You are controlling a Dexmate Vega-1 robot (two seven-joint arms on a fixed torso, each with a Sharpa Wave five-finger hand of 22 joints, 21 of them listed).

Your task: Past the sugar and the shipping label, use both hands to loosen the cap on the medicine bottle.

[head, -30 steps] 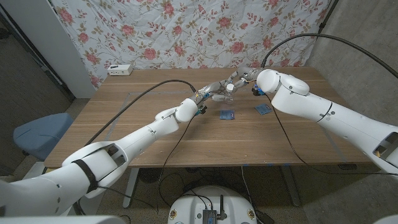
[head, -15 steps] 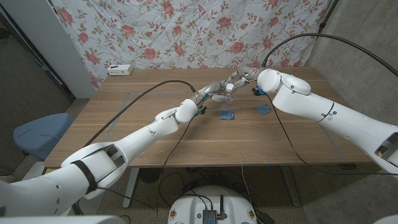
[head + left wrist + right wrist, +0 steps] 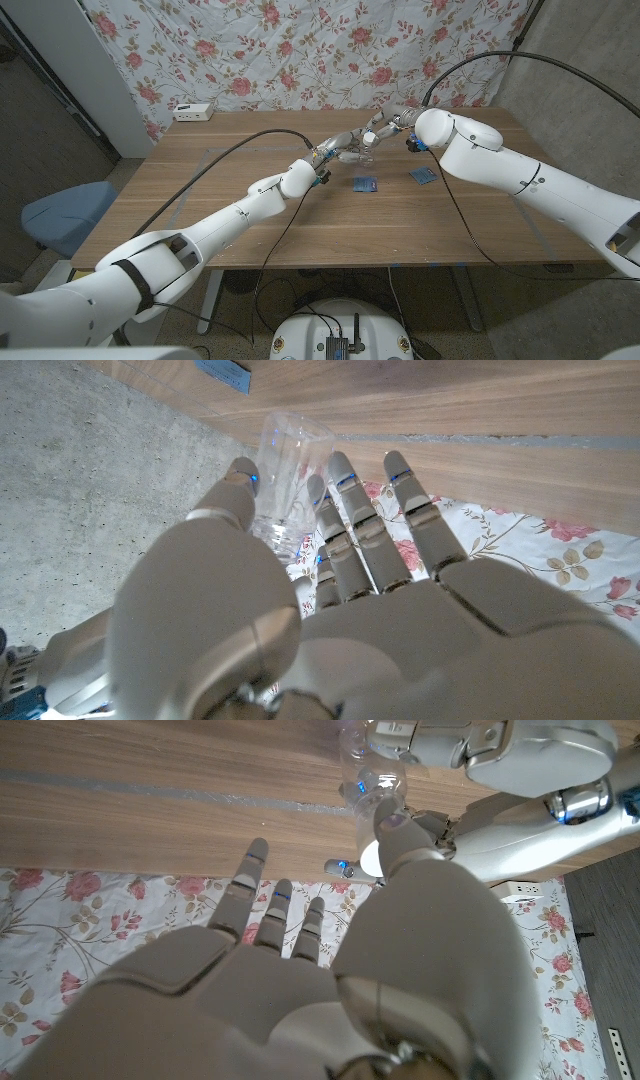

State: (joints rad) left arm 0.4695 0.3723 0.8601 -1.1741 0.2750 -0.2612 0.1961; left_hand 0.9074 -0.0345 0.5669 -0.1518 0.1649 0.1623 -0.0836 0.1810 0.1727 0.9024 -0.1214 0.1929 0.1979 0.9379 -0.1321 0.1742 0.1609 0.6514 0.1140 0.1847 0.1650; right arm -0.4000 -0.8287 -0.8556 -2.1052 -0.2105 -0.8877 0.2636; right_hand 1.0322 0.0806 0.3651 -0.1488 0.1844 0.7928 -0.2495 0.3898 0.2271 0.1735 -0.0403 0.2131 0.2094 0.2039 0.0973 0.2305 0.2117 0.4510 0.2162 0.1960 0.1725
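- Medicine bottle (image 3: 367, 143): clear plastic, white cap, at the far middle of the tabletop (image 3: 200, 200), beyond two small blue packets (image 3: 365, 184).
- Bottle sits right between the two hands, left robot hand (image 3: 343, 147) on its left side, right robot hand (image 3: 388, 124) on its right and above at the cap end.
- Long axis looks roughly upright in the head view, cap up; exact tilt hard to tell at this size.
- Left robot hand wraps the clear body (image 3: 285, 470), thumb on one side, fingers (image 3: 345, 490) on the other – clamped on it.
- Right robot hand: thumb tip at the cap (image 3: 378, 788), other fingers spread; looks pinched on the cap, judgement only.
- Both equally near; next move turns on right twisting the cap against the left's hold.
- Cap plainly visible between the hands; can't tell whether bottle base touches the tabletop.
- Packet print unreadable, so sugar versus label can't be told.
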